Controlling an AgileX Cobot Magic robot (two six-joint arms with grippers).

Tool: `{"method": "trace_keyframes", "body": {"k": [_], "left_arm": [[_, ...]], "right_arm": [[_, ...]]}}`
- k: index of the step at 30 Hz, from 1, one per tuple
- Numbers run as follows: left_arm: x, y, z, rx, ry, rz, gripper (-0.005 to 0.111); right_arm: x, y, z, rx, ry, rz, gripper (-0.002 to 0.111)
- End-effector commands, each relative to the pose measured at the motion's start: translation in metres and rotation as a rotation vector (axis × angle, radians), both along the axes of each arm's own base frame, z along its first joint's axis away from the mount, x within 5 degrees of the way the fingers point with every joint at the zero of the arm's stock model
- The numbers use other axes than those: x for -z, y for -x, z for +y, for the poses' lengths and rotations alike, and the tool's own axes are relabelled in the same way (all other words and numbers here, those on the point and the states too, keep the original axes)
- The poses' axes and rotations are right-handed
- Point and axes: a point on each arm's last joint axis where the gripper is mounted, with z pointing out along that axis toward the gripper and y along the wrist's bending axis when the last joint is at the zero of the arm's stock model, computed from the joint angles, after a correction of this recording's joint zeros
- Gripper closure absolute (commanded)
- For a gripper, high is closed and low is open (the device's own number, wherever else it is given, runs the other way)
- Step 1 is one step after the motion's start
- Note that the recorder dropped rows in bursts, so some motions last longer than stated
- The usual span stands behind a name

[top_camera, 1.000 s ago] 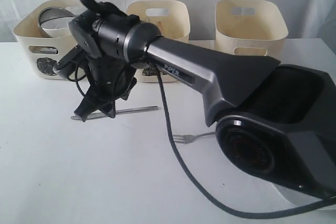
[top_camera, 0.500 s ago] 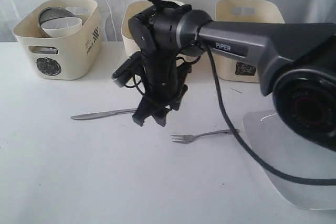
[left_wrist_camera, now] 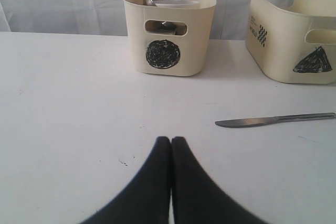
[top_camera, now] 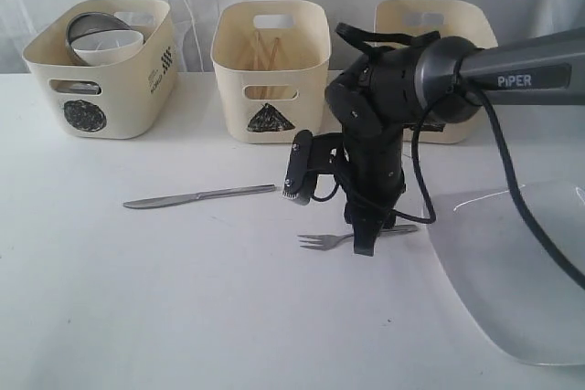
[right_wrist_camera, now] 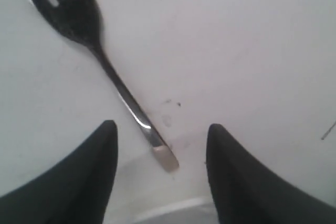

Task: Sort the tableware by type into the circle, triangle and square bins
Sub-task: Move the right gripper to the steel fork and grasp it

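Right gripper (right_wrist_camera: 160, 129) — jaws half open, nothing held — straddles the handle end of the steel fork (top_camera: 320, 241). The fork lies flat on the table (top_camera: 183, 299), tines toward 9 o'clock. Knife (top_camera: 196, 196): 10 o'clock from the fork. Triangle bin (top_camera: 271, 70): 11 o'clock. Left gripper (left_wrist_camera: 171, 141): fingers pressed together, empty.

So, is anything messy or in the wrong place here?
Nothing is spilled or broken. The knife, the fork and the plate just lie on the table, outside the bins, not yet sorted. The right gripper hangs open over the fork's handle.
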Motion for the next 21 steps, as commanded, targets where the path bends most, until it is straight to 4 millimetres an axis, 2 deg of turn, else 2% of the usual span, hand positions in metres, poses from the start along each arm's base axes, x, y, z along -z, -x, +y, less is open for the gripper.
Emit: {"method": "trace_keyframes", "body": {"k": [1,6,21], "left_arm": [[0.001,0.000,0.000,-0.002,0.004,0.001,0.107],[0.001,0.000,0.000,-0.002,0.004,0.001,0.107],[0.001,0.000,0.000,-0.002,0.004,0.001,0.107]], "right_arm": [[-0.006,0.005,0.000,-0.034,-0.053,0.003,0.060],[-0.004,0.005,-0.002,-0.040,-0.105,0.035,0.064],[0.012,-0.002,-0.011,-0.021,-0.156,0.066,0.064]]}}
